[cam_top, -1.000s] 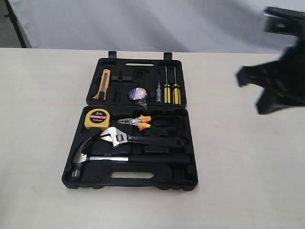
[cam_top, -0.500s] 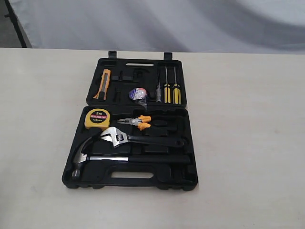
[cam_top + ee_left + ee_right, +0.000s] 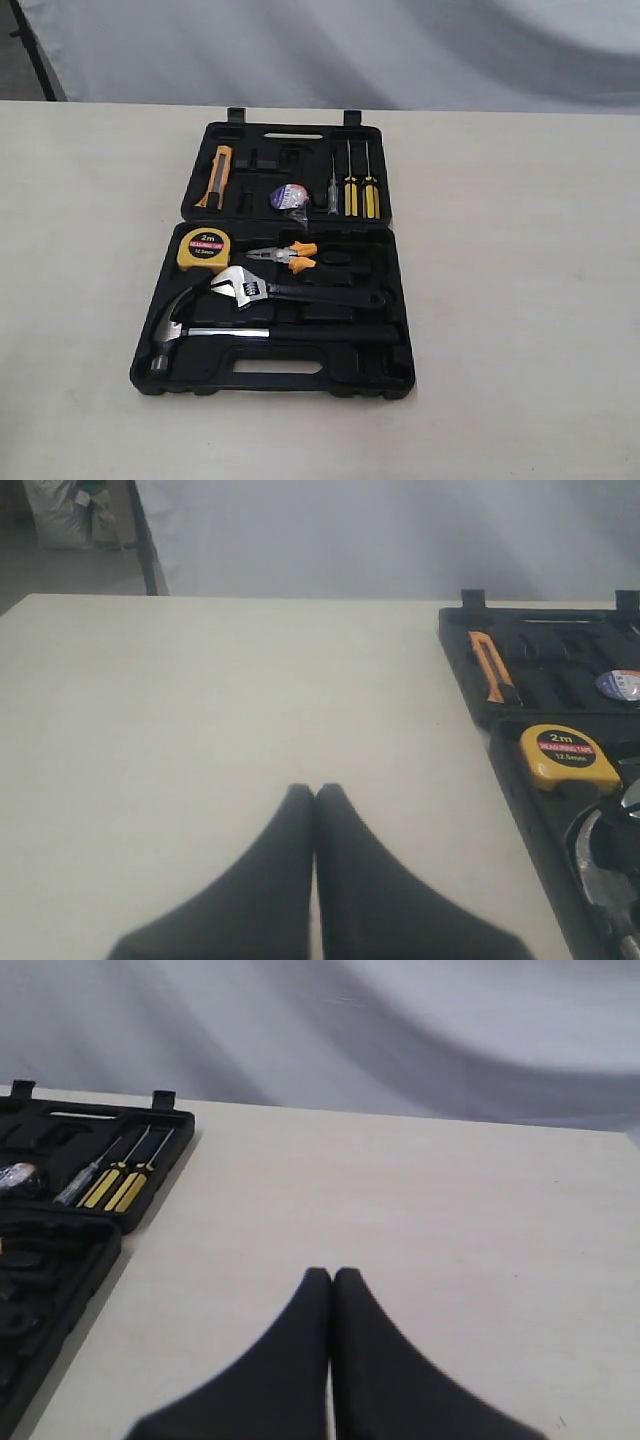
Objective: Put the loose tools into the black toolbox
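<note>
The black toolbox (image 3: 400,310) lies open flat in the middle of the table. Its recesses hold a hammer (image 3: 175,325), an adjustable wrench (image 3: 250,290), orange-handled pliers (image 3: 290,255), a yellow tape measure (image 3: 203,249), an orange utility knife (image 3: 217,176), a tape roll (image 3: 288,196) and three screwdrivers (image 3: 350,185). Neither arm shows in the exterior view. My left gripper (image 3: 314,790) is shut and empty above bare table, beside the toolbox (image 3: 505,765). My right gripper (image 3: 331,1275) is shut and empty too, off the other side of the toolbox (image 3: 160,1200).
The cream table (image 3: 520,330) stretches wide on both sides of the case. A pale backdrop (image 3: 330,50) hangs behind the far edge. A dark stand leg (image 3: 35,50) is at the back left.
The right arm, seen blurred at the upper right a second ago, has left the exterior view. The toolbox and tools have not moved.
</note>
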Action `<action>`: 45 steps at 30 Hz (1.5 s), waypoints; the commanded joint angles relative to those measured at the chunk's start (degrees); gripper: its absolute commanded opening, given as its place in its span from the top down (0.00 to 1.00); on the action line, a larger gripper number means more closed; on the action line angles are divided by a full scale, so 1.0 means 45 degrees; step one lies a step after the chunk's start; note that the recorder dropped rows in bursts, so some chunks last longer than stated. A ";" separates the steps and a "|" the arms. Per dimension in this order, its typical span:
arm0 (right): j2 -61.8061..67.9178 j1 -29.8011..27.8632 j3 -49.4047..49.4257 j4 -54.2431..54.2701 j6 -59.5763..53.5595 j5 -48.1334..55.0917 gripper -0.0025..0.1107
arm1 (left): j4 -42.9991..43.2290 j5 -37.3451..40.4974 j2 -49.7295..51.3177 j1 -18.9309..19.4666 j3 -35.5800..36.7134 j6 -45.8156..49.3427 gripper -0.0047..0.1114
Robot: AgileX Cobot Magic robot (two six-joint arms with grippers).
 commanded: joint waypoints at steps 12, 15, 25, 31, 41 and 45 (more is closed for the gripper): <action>-0.0239 -0.2878 0.1555 -0.0091 0.0046 -0.1911 0.98 | -0.0173 -0.0216 -0.0101 0.0042 0.0119 -0.0131 0.95; -0.0239 -0.2878 0.1555 0.0890 0.0051 -0.1911 0.98 | -0.0173 -0.0216 -0.0101 0.0042 0.0119 -0.0131 0.95; -0.0239 -0.2878 0.1555 0.2249 -0.1517 -0.1658 0.98 | -0.0173 -0.0216 -0.0101 0.0042 0.0119 -0.0131 0.95; -0.0239 -0.2878 0.2389 0.2567 -0.1889 -0.1977 0.98 | -0.0173 -0.0216 -0.0101 0.0042 0.0119 -0.0131 0.95; -0.0239 -0.2878 0.2432 0.2826 -0.1699 -0.2376 0.98 | -0.0173 -0.0216 -0.0101 0.0042 0.0119 -0.0131 0.95; -0.0239 -0.2878 0.2432 0.2826 -0.1699 -0.2376 0.98 | -0.0173 -0.0216 -0.0101 0.0042 0.0119 -0.0131 0.95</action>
